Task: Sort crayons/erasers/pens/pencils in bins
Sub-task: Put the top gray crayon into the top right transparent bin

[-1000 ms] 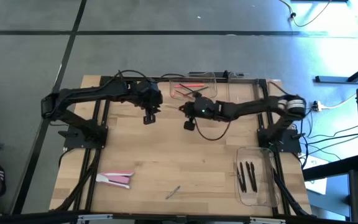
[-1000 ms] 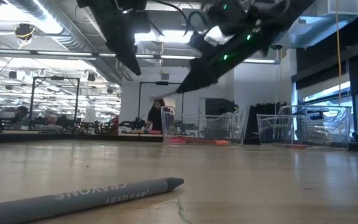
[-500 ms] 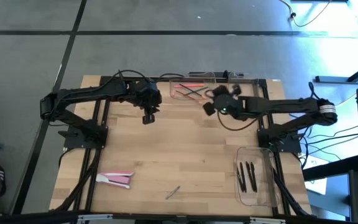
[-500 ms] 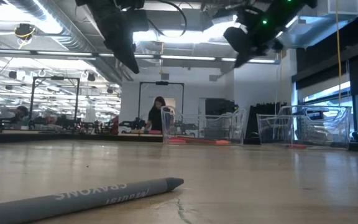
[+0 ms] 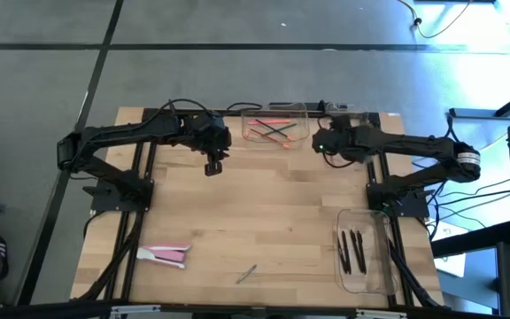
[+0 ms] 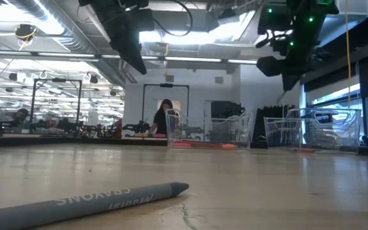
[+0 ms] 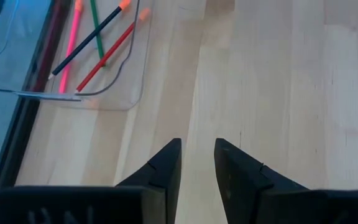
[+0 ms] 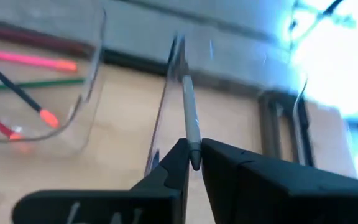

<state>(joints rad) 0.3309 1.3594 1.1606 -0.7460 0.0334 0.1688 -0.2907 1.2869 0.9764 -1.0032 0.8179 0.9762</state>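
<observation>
My right gripper is high over the table's far right and shut on a thin grey crayon. It hangs beside the clear bin that holds red, green and pink pencils. The rim of a second clear bin shows just ahead of the gripper. My left gripper hangs over the far middle, its fingers slightly apart and empty. A pink and white stapler and a grey crayon lie flat near the front edge. My right gripper pinches the grey crayon by its near end between the two fingertips. The crayon lies along the fingers and sticks out ahead of them. It is lifted clear of the table and the bins.
A third clear bin with black pens stands at the near right. Black frame bars run along both sides of the table. The wooden middle is bare. A person stands far behind the table.
My right gripper has risen and gone from the table's middle toward the far right, past the pencil bin, turning as it went. My left gripper has kept still.
</observation>
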